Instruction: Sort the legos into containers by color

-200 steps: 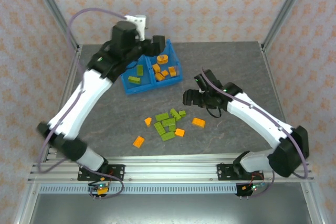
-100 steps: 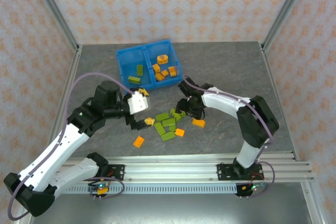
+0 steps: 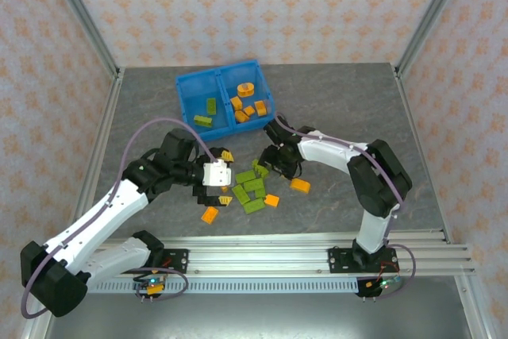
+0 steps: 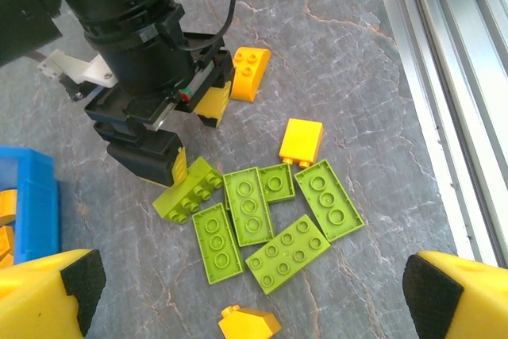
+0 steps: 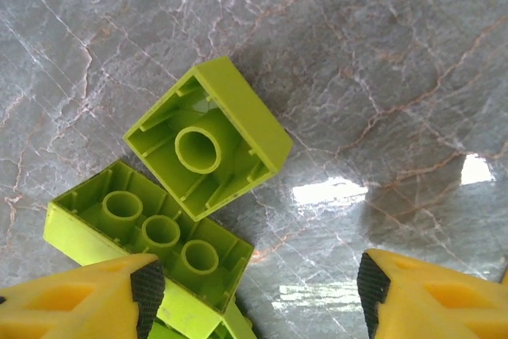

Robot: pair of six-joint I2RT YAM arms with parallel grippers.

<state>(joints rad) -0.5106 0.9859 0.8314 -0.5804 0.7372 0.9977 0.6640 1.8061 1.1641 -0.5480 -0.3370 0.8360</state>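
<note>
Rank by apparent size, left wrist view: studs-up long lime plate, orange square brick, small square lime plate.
1. studs-up long lime plate
2. orange square brick
3. small square lime plate
Last two look close, brick stands taller: order unsure.

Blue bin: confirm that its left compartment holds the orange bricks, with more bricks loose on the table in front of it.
Wrong on colour. The top external view shows the blue bin's left compartment holding lime green bricks; the orange bricks are in the right one. There are loose bricks on the table in front of it.
</note>
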